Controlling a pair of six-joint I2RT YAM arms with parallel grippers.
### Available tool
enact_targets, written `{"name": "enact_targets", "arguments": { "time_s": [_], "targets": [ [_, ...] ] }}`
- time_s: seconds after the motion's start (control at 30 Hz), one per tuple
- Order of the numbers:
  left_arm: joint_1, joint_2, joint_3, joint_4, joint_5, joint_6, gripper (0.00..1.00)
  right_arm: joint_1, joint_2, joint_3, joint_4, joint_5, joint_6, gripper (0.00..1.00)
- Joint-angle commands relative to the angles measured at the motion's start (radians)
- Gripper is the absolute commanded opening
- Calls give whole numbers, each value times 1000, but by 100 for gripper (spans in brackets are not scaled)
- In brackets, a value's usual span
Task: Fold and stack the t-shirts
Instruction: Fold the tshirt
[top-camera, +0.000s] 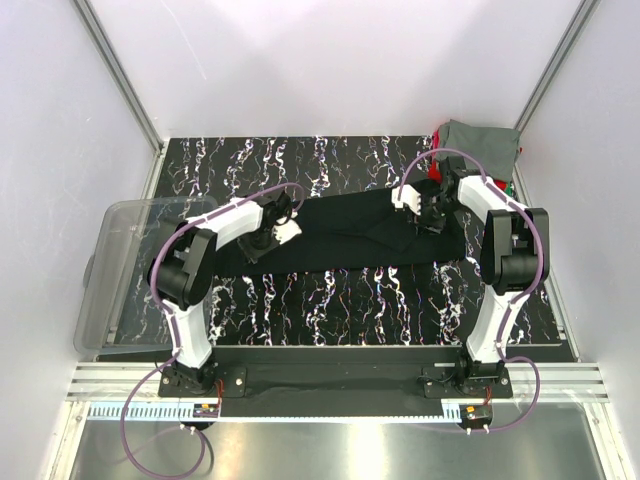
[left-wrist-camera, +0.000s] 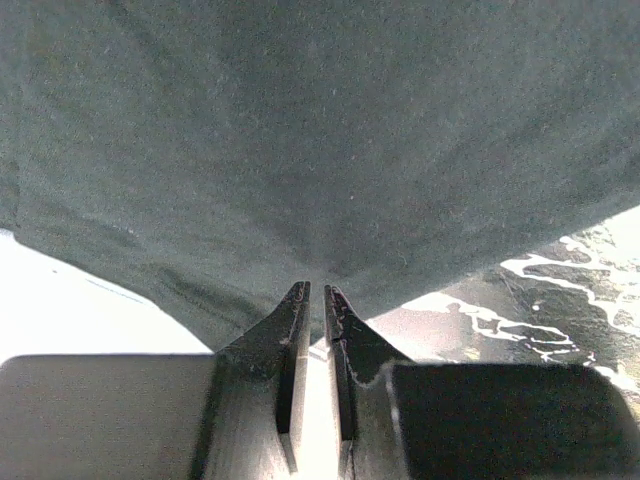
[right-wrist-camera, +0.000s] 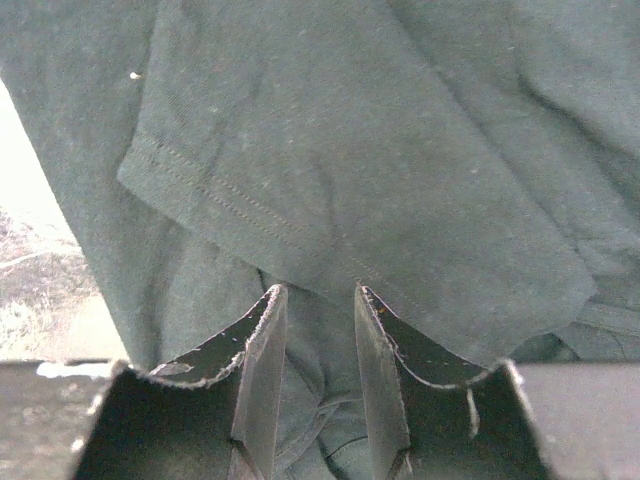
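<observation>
A black t-shirt (top-camera: 360, 235) lies stretched in a long band across the middle of the marbled table. My left gripper (top-camera: 272, 236) is at its left end, and in the left wrist view the jaws (left-wrist-camera: 317, 292) are slightly open over the cloth's edge (left-wrist-camera: 320, 150). My right gripper (top-camera: 432, 214) is at the shirt's right end. In the right wrist view its fingers (right-wrist-camera: 317, 292) are open over bunched cloth just below a sleeve hem (right-wrist-camera: 300, 170). A stack of folded t-shirts sits at the back right: grey (top-camera: 482, 143) on top, red (top-camera: 440, 135) and green (top-camera: 511, 186) peeking out beneath.
A clear plastic bin (top-camera: 125, 270) hangs off the table's left edge beside the left arm. Grey walls and metal frame posts enclose the table. The folded stack sits close behind the right arm's wrist.
</observation>
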Motion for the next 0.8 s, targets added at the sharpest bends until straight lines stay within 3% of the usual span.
{"name": "enact_targets", "arguments": {
  "time_s": [0.0,0.47,0.77],
  "targets": [
    [2,12,44,-1,12,-9,15,15,6,29,-40,12,-52,41],
    [2,35,52,-4,2,-8,16,28,68,47,-36,24,-63,40],
    [2,45,57,-1,6,-9,16,28,55,70,-31,24,-44,31]
  ]
}}
